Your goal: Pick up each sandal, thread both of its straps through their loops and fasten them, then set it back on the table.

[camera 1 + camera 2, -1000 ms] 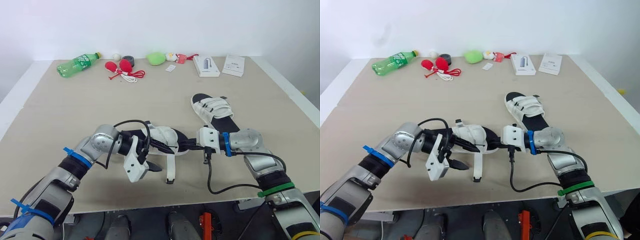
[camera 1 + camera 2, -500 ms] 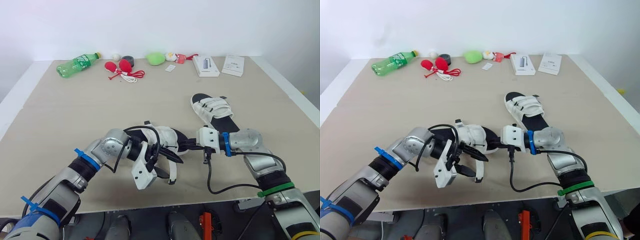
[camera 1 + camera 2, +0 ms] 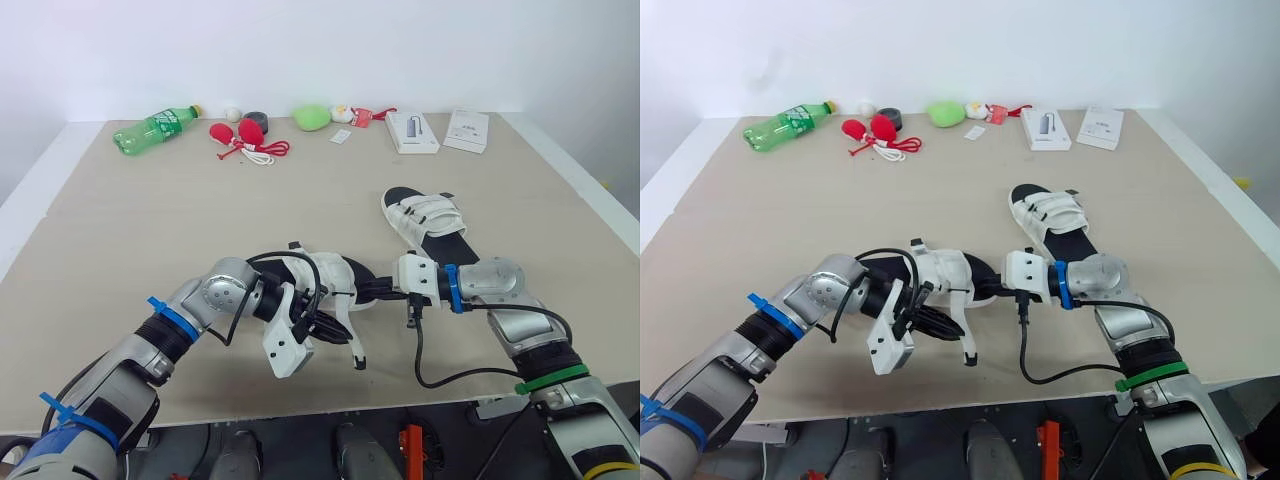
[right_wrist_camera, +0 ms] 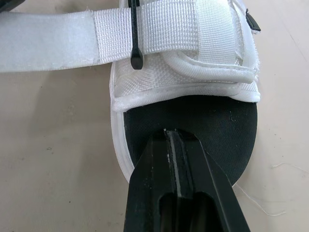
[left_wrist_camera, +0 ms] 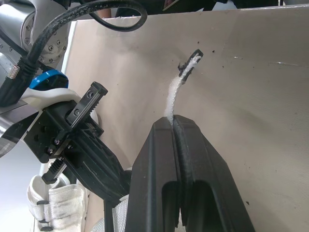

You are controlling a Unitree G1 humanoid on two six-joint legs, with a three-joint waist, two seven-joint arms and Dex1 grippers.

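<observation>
One white sandal with a black footbed (image 3: 325, 272) is held just above the table (image 3: 150, 230) near its front edge. My right gripper (image 3: 372, 290) is shut on the edge of its sole (image 4: 193, 116) at one end. My left gripper (image 3: 335, 325) is shut on this sandal's loose white strap (image 5: 175, 94). The strap's tip with a black tab (image 3: 358, 362) hangs toward the table. The other strap (image 4: 145, 34) runs through its black loop. A second sandal (image 3: 428, 222) lies flat behind my right arm, both straps across it.
Along the far edge lie a green bottle (image 3: 155, 127), red items with a cord (image 3: 240, 135), a green object (image 3: 312, 116) and two white boxes (image 3: 412, 131) (image 3: 467, 130). A black cable (image 3: 430, 370) hangs off my right wrist.
My left gripper moved in from the left and went from open to shut on the hanging strap. The strap's tip has swung a little to the right. The right arm stayed still.
</observation>
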